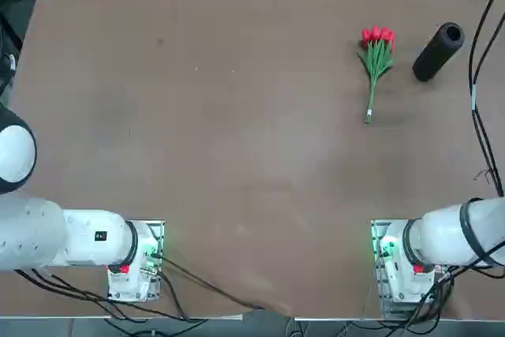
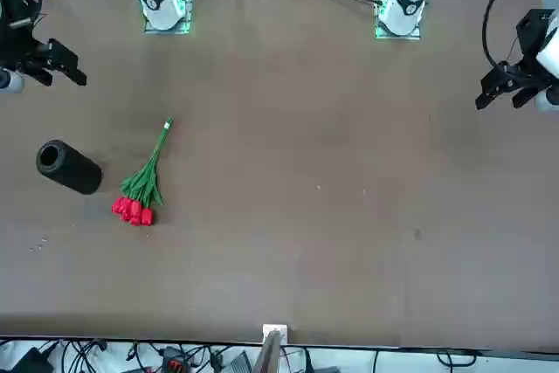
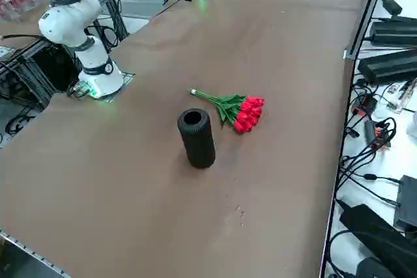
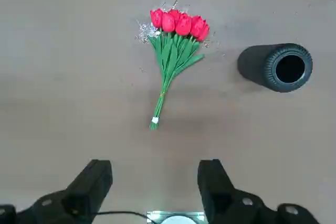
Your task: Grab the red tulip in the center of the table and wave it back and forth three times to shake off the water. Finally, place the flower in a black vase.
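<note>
Red tulips (image 1: 376, 61), bound in one small bunch, lie flat on the brown table (image 1: 237, 155) in the upper right of the top view. Their heads point to the top of that frame, and the stems reach down toward its middle. Just beside them, farther right in the same frame, stands the black vase (image 1: 439, 51), upright with its round mouth up.

The bunch should be light, springy and soft at the heads, which a hard squeeze could crush or a brisk shake could loosen. The green leaves (image 4: 176, 56) look thin and floppy, so a grip there might slide. The best hold is probably on the bare stems, a little above the white band (image 4: 155, 120) and below the leaves: firm enough for three waves, with some stem left free to go into the vase. So thin a bundle may be slippery and turn between the fingers.

The right gripper (image 4: 155, 182) is spread wide, with nothing between its fingers. The front view has it in the upper left of the frame, raised over the table and well apart from the flowers. In the wrist view its two fingers point toward the bunch's stem end, so the next move is likely forward and down.
</note>
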Tool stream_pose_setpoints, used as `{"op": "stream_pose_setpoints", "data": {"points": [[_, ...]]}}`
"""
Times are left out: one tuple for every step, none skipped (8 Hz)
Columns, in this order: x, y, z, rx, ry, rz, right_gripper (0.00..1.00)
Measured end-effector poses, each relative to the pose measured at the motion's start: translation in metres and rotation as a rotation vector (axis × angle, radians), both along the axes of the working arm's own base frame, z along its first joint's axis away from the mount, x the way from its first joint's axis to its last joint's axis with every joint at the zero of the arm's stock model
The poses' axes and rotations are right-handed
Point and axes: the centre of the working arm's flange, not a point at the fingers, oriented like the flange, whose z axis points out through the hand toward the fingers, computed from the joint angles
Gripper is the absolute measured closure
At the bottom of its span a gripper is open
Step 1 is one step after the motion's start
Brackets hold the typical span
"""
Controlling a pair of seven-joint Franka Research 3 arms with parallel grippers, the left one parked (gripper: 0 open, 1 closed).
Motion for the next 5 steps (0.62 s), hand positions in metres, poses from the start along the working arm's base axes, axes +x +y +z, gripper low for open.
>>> {"op": "stream_pose_setpoints", "data": {"points": [[-0.0001, 0.0, -0.0001, 0.0, 0.001, 0.0, 0.0], [-0.0002, 0.0, -0.0001, 0.0, 0.002, 0.0, 0.0], [-0.0002, 0.0, 0.0, 0.0, 0.002, 0.0, 0.0], [-0.0003, 0.0, -0.0001, 0.0, 0.002, 0.0, 0.0], [-0.0002, 0.0, -0.0002, 0.0, 0.003, 0.0, 0.0]]}}
